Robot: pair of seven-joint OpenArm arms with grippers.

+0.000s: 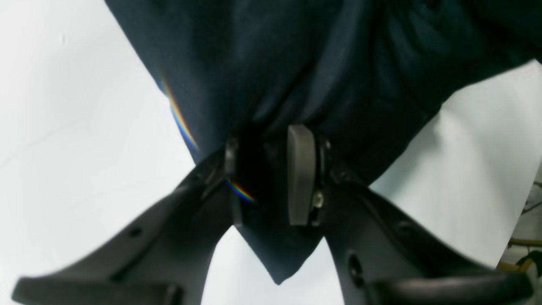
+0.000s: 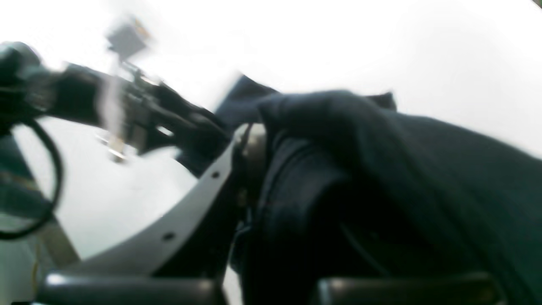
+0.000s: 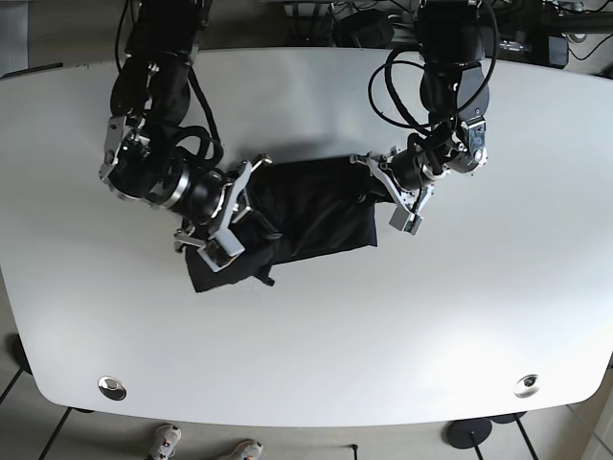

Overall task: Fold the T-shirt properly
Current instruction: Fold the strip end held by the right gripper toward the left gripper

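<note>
In the left wrist view our left claw (image 1: 269,173) was clamped on a corner of the dark T-shirt (image 1: 296,63), mid-fold. The blurred right wrist view showed cloth bunched in the right claw (image 2: 254,169), apparently gripped, its far finger hidden. From the base view the T-shirt lay half-folded on the desk (image 3: 316,345); next we judged only the right claw's end needed carrying over.
</note>
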